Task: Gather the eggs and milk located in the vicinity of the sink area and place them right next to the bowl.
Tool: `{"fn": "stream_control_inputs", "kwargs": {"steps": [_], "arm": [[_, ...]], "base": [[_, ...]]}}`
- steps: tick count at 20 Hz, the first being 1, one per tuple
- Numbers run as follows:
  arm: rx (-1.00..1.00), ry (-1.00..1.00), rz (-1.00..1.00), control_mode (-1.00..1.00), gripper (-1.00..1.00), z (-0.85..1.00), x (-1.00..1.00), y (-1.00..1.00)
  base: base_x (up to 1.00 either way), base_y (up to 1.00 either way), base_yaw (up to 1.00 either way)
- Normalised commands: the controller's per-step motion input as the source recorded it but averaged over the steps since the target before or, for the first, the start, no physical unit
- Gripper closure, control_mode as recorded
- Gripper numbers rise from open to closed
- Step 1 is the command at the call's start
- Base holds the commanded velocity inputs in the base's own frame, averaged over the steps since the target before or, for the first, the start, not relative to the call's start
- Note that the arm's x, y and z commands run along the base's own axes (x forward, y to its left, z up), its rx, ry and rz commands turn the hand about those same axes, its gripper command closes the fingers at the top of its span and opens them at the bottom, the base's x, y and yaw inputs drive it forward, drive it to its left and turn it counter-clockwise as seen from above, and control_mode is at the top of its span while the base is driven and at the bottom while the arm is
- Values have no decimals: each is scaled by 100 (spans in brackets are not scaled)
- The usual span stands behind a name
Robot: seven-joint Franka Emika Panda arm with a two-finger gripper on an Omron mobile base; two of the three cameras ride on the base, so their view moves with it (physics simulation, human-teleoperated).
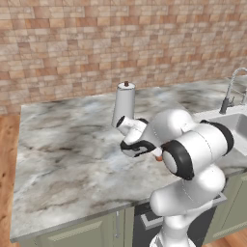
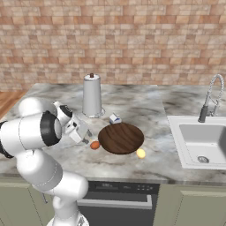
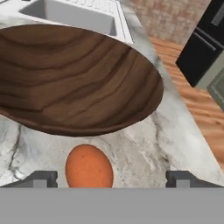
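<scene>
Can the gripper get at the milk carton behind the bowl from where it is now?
Probably yes: the open gripper sits left of the bowl, and the milk carton stands at the bowl's far rim with bare counter between.

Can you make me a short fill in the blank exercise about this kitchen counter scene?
1. The orange egg lies on the counter beside the wooden ____.
2. The pincer stands ____ around the egg.
3. The small milk carton stands between the bowl and the tall white ____.
4. The chrome faucet rises behind the ____.

Missing words: bowl; open; paper towel holder; sink
</scene>
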Motion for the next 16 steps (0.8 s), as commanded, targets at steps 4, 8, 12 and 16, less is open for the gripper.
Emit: {"fn": "stream_control_inputs", "kwargs": {"steps": [4,8,12,16], "arm": [[9,4,-15,-100,-100,57,3,19],[31,4,-8,-100,-100,58,2,-16],[39,14,-15,-100,-100,49,-33,-3],[44,9,-12,-100,-100,32,-67,-6]], "base": [[0,0,0],[0,0,0],[0,0,0],[0,0,0]]}}
